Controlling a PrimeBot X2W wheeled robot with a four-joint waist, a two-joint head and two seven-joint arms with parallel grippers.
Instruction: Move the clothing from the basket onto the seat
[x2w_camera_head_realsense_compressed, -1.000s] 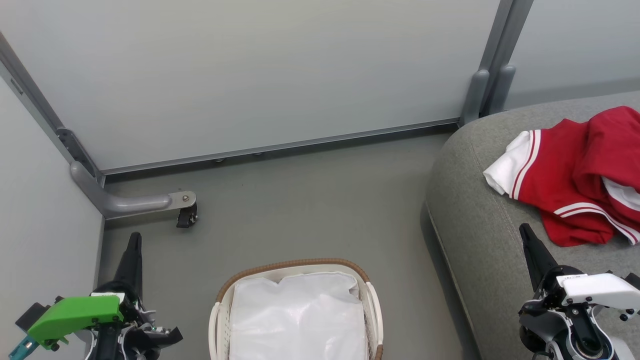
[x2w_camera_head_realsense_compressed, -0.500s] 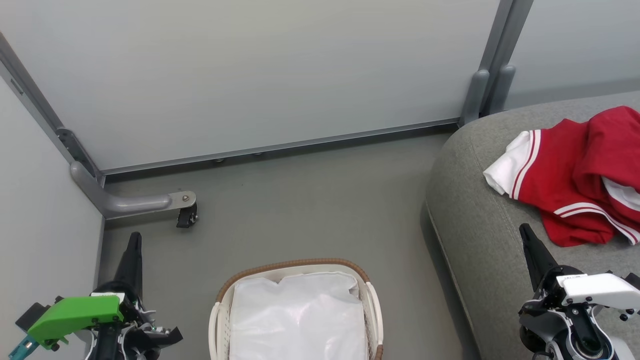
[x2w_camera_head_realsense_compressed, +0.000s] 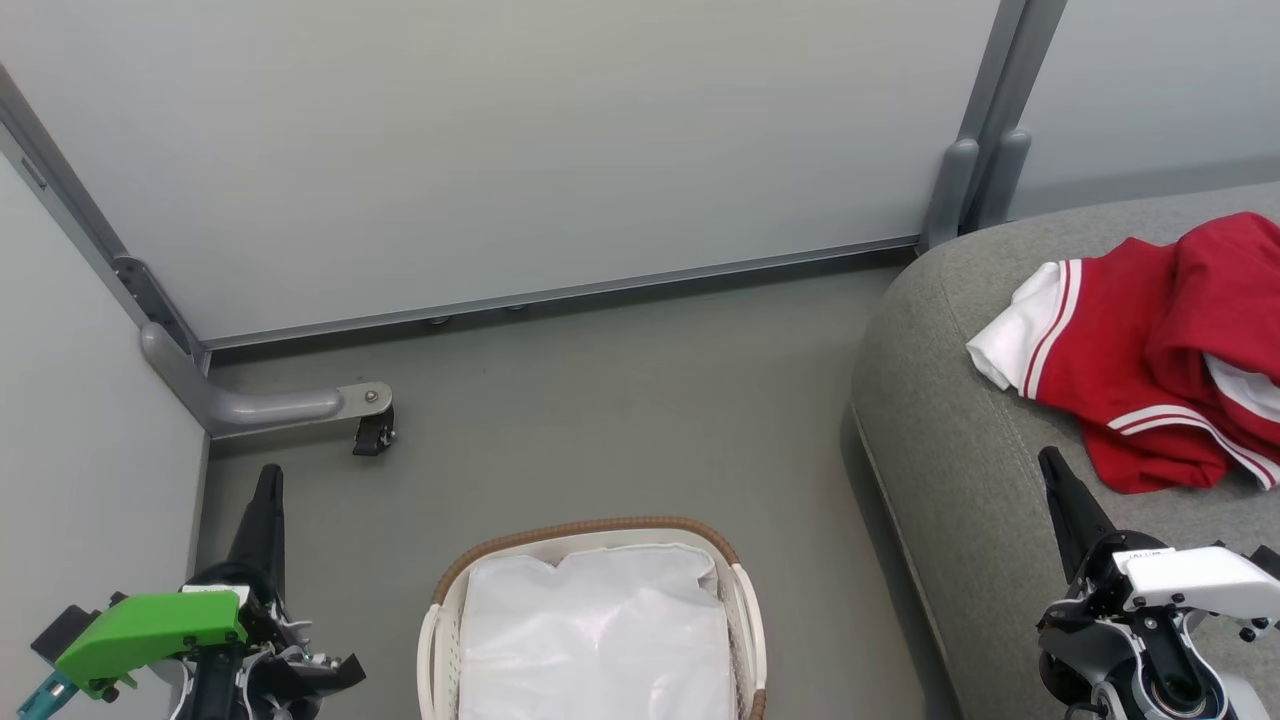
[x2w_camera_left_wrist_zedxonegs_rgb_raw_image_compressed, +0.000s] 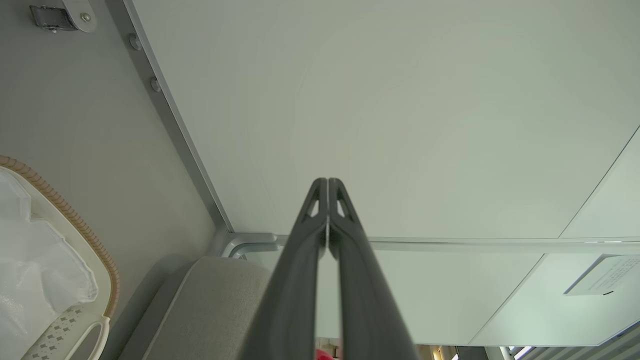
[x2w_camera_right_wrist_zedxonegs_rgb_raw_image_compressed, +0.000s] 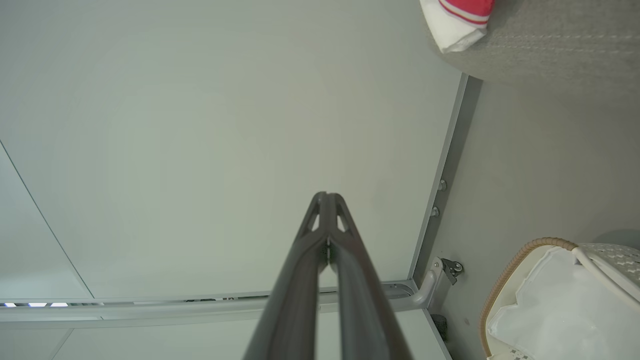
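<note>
The red clothing (x2w_camera_head_realsense_compressed: 1150, 350) with white panels and striped trim lies crumpled on the grey seat (x2w_camera_head_realsense_compressed: 950, 450) at the right; a white corner of the clothing (x2w_camera_right_wrist_zedxonegs_rgb_raw_image_compressed: 452, 25) lies on top of the seat. The white basket (x2w_camera_head_realsense_compressed: 745, 600) with its brown rim stands on the floor at the bottom centre, holding just its white cloth liner (x2w_camera_head_realsense_compressed: 595, 640). My left gripper (x2w_camera_head_realsense_compressed: 268, 478) is shut and empty at the lower left, left of the basket. My right gripper (x2w_camera_head_realsense_compressed: 1050, 462) is shut and empty over the seat's front, below the clothing.
Pale partition walls (x2w_camera_head_realsense_compressed: 500, 150) close off the back and left. A grey bracket foot with a black caster (x2w_camera_head_realsense_compressed: 374, 430) sticks out onto the grey floor (x2w_camera_head_realsense_compressed: 620, 420) near the left wall. A grey post (x2w_camera_head_realsense_compressed: 975, 180) stands behind the seat corner.
</note>
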